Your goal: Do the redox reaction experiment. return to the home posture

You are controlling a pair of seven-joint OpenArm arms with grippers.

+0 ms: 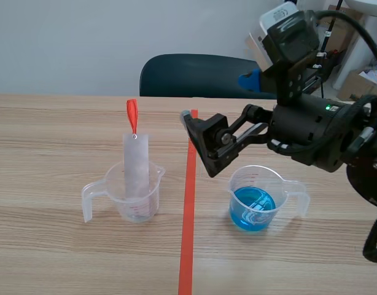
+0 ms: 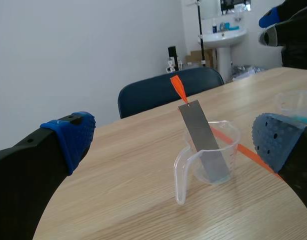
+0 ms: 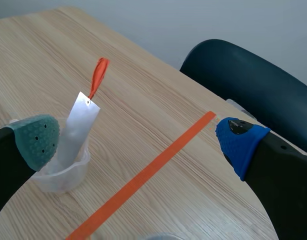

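Right claw [image 1: 199, 144] hangs over the middle of the surface [image 1: 53, 135], fingers spread wide and released, gripping nothing; it sits above the orange-red tape line [image 1: 188, 215] and just up and to the left of the beaker with blue liquid [image 1: 253, 209]; from its own camera the green pad [image 3: 36, 140] and blue pad [image 3: 241, 145] are far apart with bare wood between them.

Left claw [image 2: 173, 140] is released too; both blue pads are wide apart in its wrist view and it holds nothing; the arm itself doesn't show in the scene view.

The clear beaker [image 1: 137, 196] stands left of the tape line, handle pointing away from the tape; the grey metal strip [image 1: 136, 166] stands in it, leaning on the rim, with an orange tie [image 1: 132, 115] sticking up from its top end; can't tell whether there's liquid in there.

The second beaker [image 1: 280, 184] is right of the tape line, about a third full of the blue stuff, handle pointing right; the two beakers are well apart.

Dark blue chair [image 1: 201, 75] at the far edge of the surface.
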